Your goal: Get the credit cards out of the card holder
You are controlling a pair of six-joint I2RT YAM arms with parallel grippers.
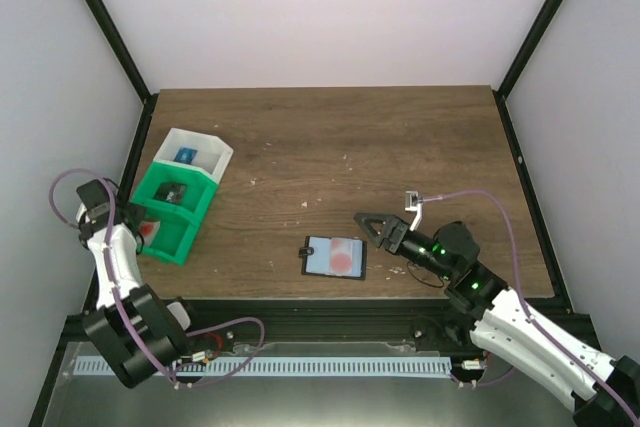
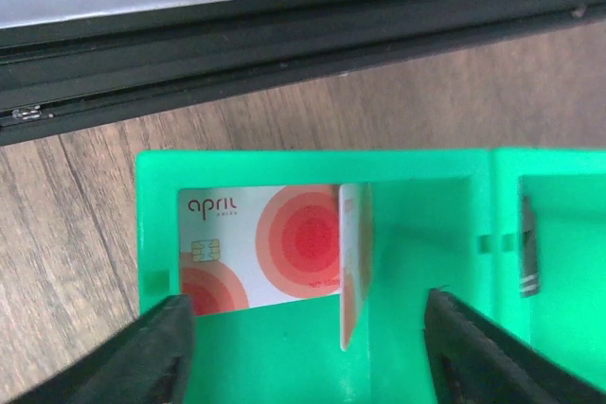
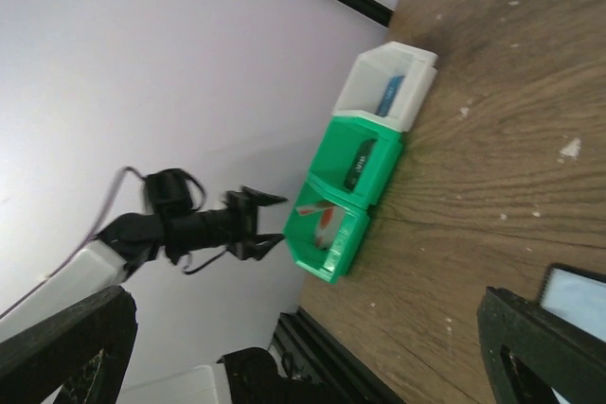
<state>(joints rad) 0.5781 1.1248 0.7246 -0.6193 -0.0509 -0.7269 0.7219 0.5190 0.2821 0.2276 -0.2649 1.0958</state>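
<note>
Over the nearest green bin [image 1: 160, 235], at the left side of the bench [image 1: 400, 147], the left hand [image 2: 308, 328] hangs with its fingers spread and nothing gripped. Below it, two credit cards [image 2: 256, 248] sit inside that compartment. One shows its face, white with red rings and the word "april"; whether it lies flat or leans on the wall I cannot tell. A second card [image 2: 350, 276] stands on edge just beside it, between the fingers but touching neither. The bin's green walls close round both.

Next along sits a second green bin [image 1: 180, 192] with a dark item in it, then a white bin [image 1: 200, 152] holding something blue.

The card holder [image 1: 335, 257] lies opened flat near the bench's front edge, well apart from the bins, with a reddish patch on its grey-blue panel. The right hand [image 1: 372, 230] sits just beside its right edge, fingers wide apart and empty.
</note>
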